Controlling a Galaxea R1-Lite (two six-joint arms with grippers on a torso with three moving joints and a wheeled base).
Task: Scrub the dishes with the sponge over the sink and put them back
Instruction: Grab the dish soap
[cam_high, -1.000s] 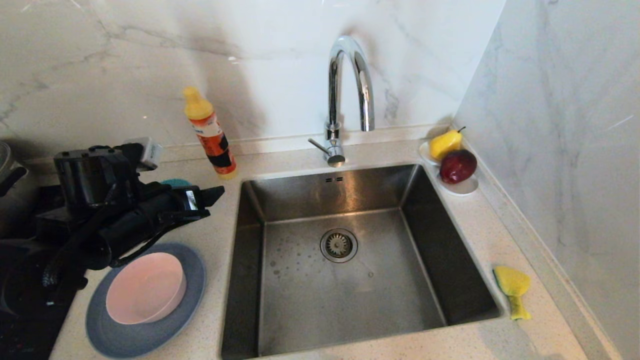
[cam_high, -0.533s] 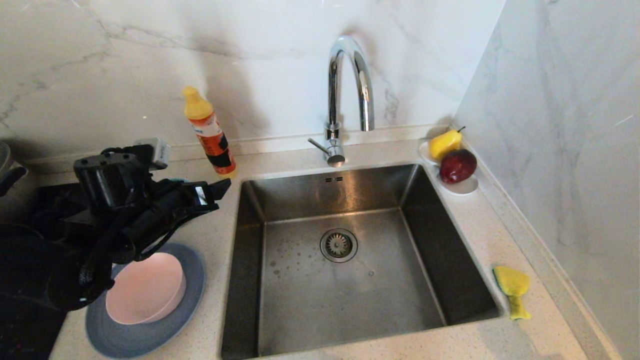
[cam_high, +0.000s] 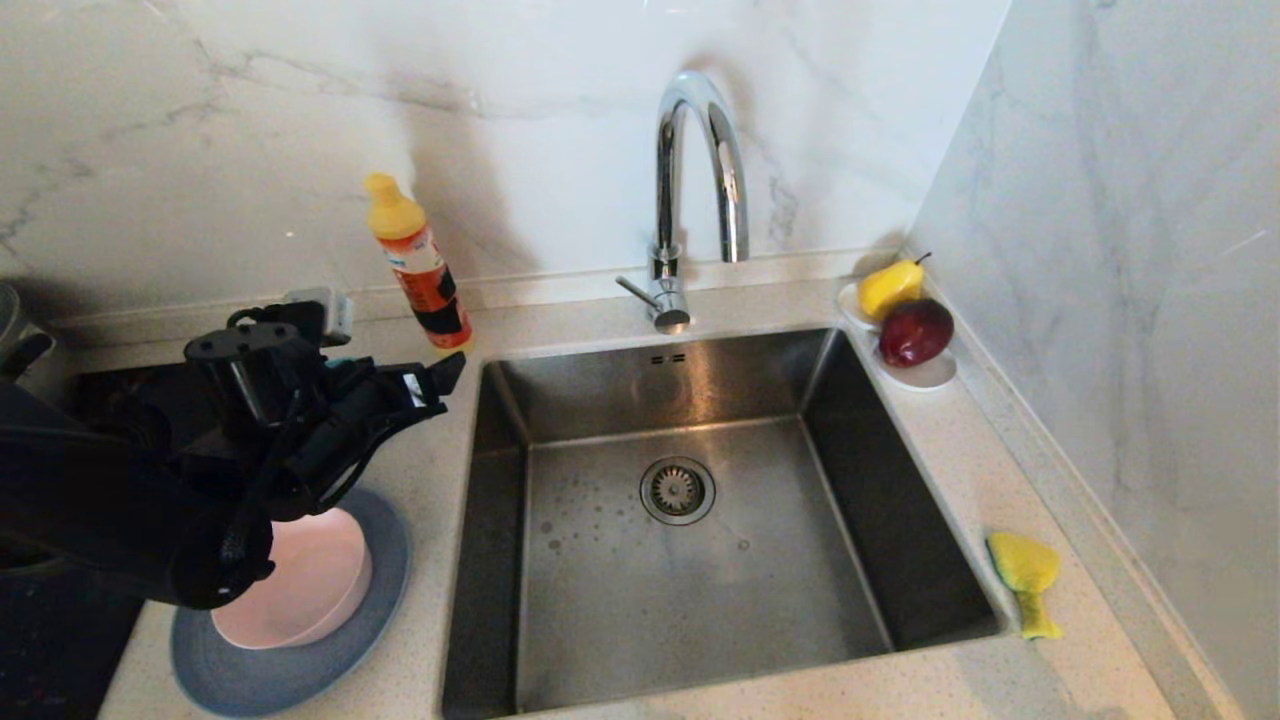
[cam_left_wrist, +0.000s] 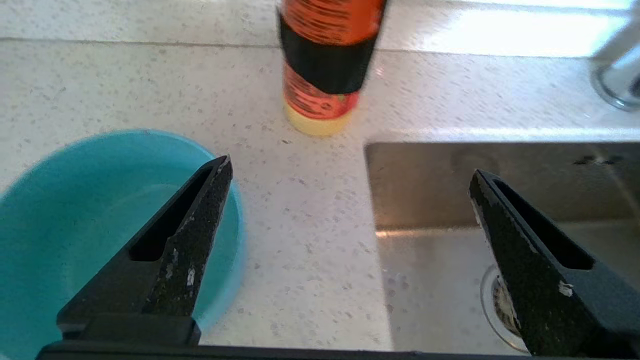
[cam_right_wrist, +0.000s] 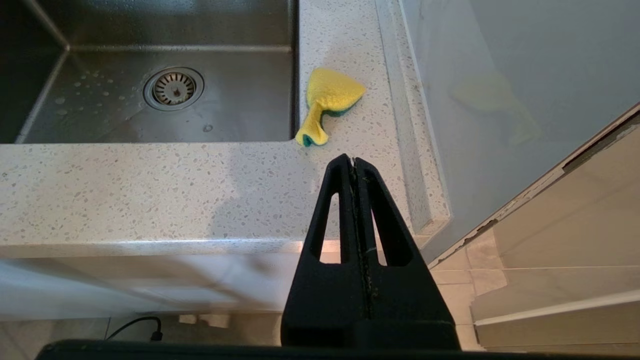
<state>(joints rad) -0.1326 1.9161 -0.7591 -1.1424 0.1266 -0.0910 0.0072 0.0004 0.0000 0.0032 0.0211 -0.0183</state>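
The left gripper's (cam_left_wrist: 350, 175) fingers (cam_left_wrist: 200, 210) stand wide apart and hold nothing; between them lies bare counter (cam_high: 430, 480), with one tip above the rim of the teal bowl (cam_left_wrist: 75, 210) and the other above the far-left corner of the sink (cam_high: 680, 560). The right gripper's (cam_right_wrist: 353, 162) fingers are pressed flat together, also with nothing in them.

The sink fills the middle of the counter, its round drain (cam_high: 678, 490) at the centre of the floor and a curved tap (cam_high: 690, 200) rising at its far edge. The left arm (cam_high: 130, 500) reaches in from the near left, low and roughly level, its wrist passing over the dishes and the gripper pointing right and far, toward the sink's far-left corner and the orange bottle (cam_high: 415, 265) that stands there. The right gripper hangs off the near edge of the counter, above its level, pointing toward the sponge.

Left of the sink lies the blue plate (cam_high: 300, 660), with the pink bowl (cam_high: 310, 580) resting on it; the arm covers the far-left part of both. The teal bowl sits on the counter farther back, mostly hidden under the gripper in the head view. On the far right corner a white saucer (cam_high: 925, 375) holds a red apple (cam_high: 915, 332) and a yellow pear (cam_high: 890, 287). The yellow sponge (cam_high: 1025, 580) lies crumpled on the counter just right of the sink, near the right wall.
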